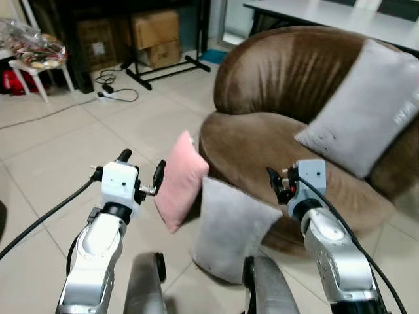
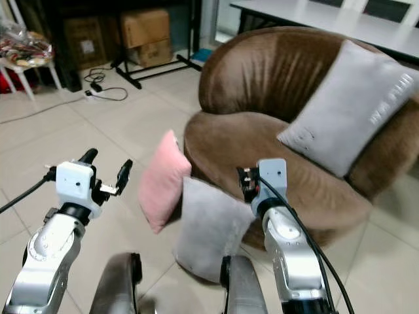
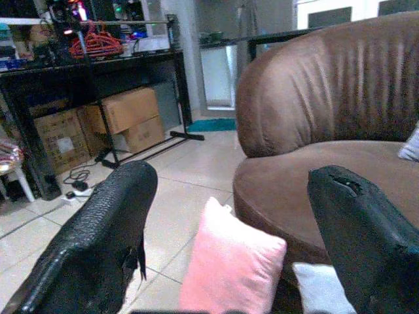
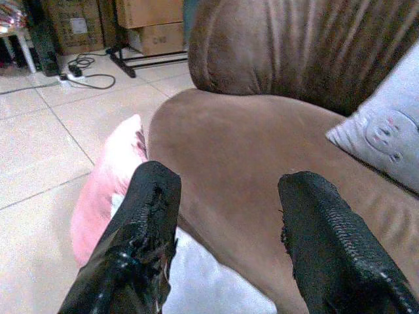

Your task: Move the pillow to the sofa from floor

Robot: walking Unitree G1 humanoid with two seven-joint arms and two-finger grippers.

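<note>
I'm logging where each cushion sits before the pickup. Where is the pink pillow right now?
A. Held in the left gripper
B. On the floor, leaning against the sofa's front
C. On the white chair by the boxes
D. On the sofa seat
B: the pink pillow stands on the tiled floor, leaning against the brown sofa, beside a grey pillow; the open left gripper is just beside it, not holding it.

You're in a lived-in home room: a brown sofa [image 1: 294, 131] on a tiled floor [image 1: 78, 150]. Behind the sofa, cardboard boxes [image 1: 154, 36] sit under a dark shelf [image 3: 98, 59].
</note>
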